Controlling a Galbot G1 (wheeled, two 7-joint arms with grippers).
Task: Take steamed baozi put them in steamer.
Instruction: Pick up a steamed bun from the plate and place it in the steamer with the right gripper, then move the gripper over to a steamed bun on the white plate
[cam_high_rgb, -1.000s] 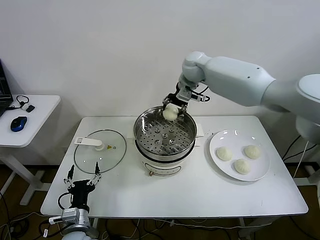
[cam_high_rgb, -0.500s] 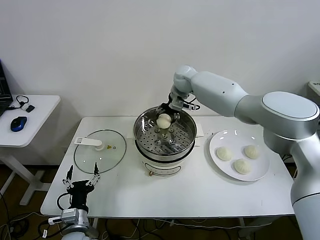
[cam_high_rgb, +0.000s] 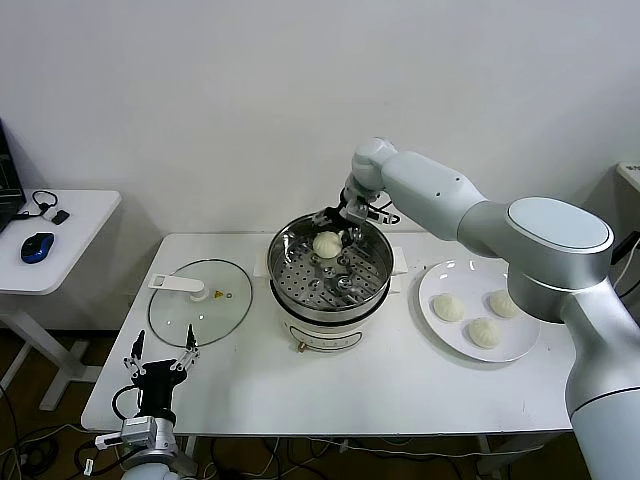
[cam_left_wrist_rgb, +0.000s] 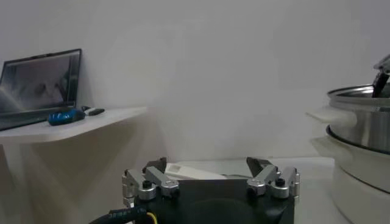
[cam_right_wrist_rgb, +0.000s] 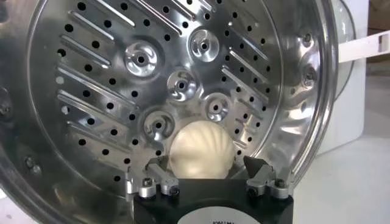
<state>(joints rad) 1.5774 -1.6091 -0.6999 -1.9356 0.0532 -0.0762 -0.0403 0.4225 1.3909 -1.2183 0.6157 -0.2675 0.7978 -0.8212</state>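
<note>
The steamer (cam_high_rgb: 322, 322) stands mid-table, a steel pot with a perforated tray (cam_right_wrist_rgb: 140, 61) on a white base. One cream baozi (cam_high_rgb: 327, 243) lies on the tray at the pot's far side, also seen in the right wrist view (cam_right_wrist_rgb: 202, 151). My right gripper (cam_high_rgb: 339, 222) reaches into the pot over its far rim. Its fingers are open, one on each side of the bun with gaps (cam_right_wrist_rgb: 204, 163). Three more baozi (cam_high_rgb: 484, 332) lie on the white plate (cam_high_rgb: 430, 285) at the right. My left gripper (cam_high_rgb: 160, 362) is open and empty, parked at the front left edge (cam_left_wrist_rgb: 207, 164).
The glass lid (cam_high_rgb: 200, 300) with a white handle lies flat left of the steamer. The steamer's side (cam_left_wrist_rgb: 365, 122) shows in the left wrist view. A side table (cam_high_rgb: 75, 215) at far left holds a blue mouse (cam_high_rgb: 38, 246).
My right gripper carried the baozi from above the far rim down into the steamer and opened; the bun now rests on the tray. The left arm has not moved.
</note>
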